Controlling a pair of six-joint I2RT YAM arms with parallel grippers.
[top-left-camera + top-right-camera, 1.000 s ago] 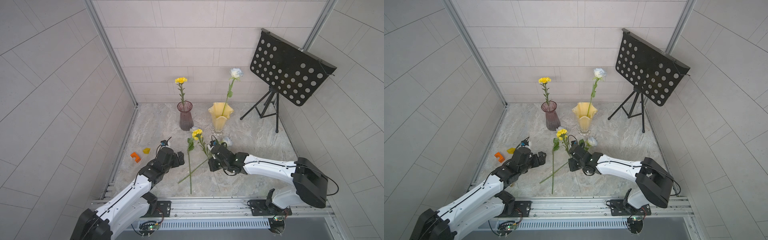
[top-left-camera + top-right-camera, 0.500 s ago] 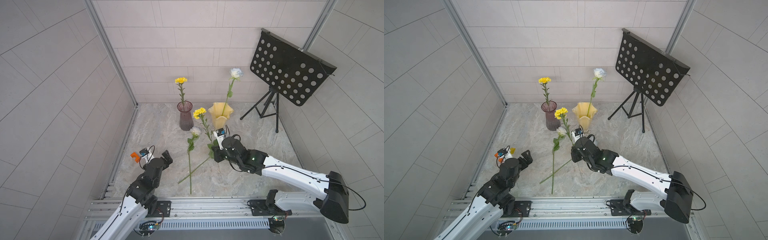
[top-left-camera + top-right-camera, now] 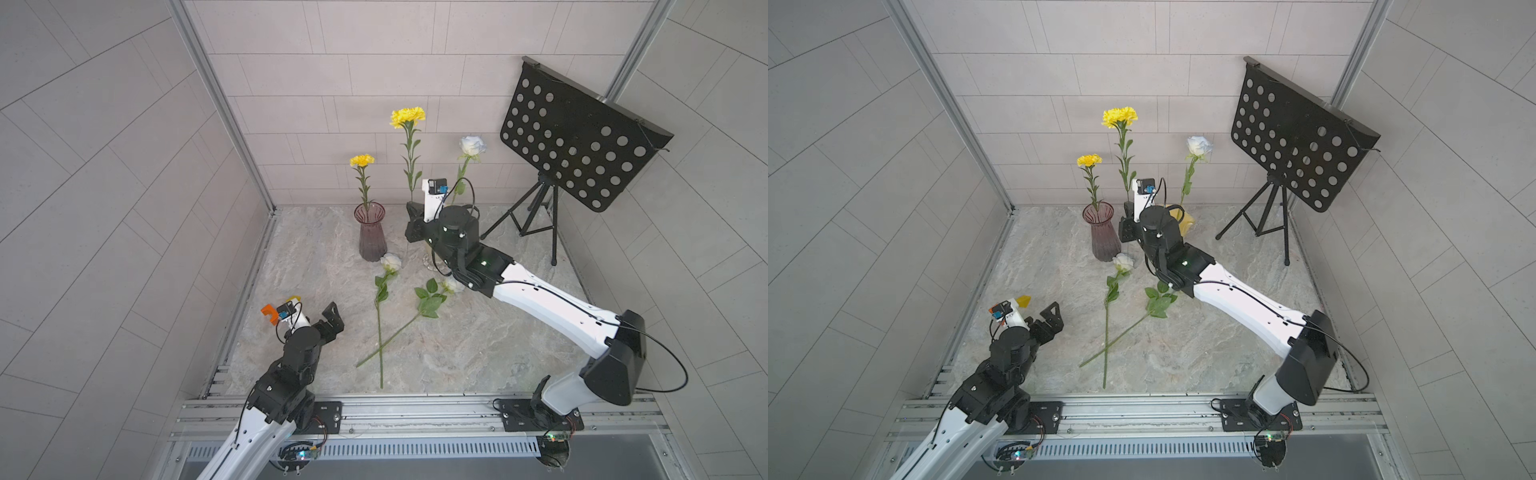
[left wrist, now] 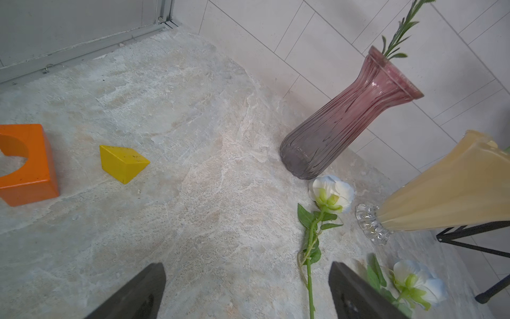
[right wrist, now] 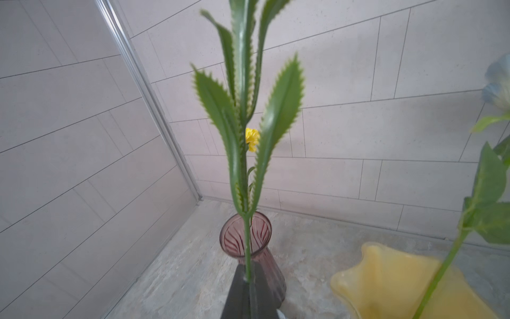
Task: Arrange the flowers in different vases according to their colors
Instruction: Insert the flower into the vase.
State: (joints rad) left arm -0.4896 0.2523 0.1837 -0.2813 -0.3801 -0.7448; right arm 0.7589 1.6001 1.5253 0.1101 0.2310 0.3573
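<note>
Your right gripper (image 3: 412, 209) clamps a yellow carnation (image 3: 407, 116) beside the purple vase (image 3: 372, 239); crossed white roses (image 3: 390, 262) lie near your left gripper (image 4: 247, 279), jaws wide.

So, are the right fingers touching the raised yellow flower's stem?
Touching. The right wrist view shows the right fingers pinched shut around the yellow flower's stem.

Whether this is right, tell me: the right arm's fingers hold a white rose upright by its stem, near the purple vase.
Wrong flower: both top views show a yellow carnation, not a white rose. The right arm's fingers hold it upright by its stem, near the purple vase.
</note>
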